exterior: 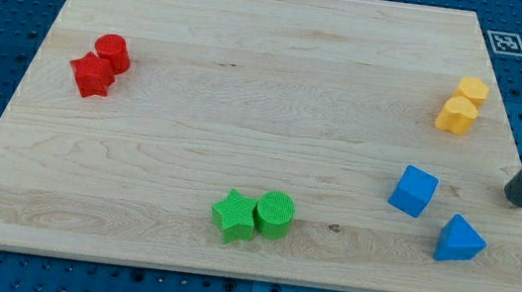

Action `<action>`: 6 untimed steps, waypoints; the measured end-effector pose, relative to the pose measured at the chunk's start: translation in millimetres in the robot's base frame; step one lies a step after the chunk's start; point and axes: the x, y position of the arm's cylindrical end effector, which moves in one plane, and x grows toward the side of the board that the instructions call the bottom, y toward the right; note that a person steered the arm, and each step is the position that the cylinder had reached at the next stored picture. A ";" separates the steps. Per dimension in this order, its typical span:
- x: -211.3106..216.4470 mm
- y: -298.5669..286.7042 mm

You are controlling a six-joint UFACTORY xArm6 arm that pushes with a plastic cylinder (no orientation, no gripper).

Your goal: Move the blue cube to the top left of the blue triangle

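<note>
The blue cube (414,191) sits on the wooden board at the view's lower right. The blue triangle (458,239) lies just below and to the right of it, a small gap between them. My tip (517,198) is the lower end of the dark rod that comes in from the view's right edge. It rests near the board's right edge, to the right of the blue cube and above the blue triangle, touching neither.
Two yellow blocks (463,104) touch at the upper right. A red cylinder (113,51) and a red star-like block (93,76) touch at the upper left. A green star (234,214) and a green cylinder (275,214) touch at the bottom centre. The board (267,97) lies on a blue pegboard.
</note>
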 end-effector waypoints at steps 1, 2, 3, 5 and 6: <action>12.1 -42.0; 7.8 -91.4; -1.5 -109.7; -3.8 -112.3; -3.6 -110.4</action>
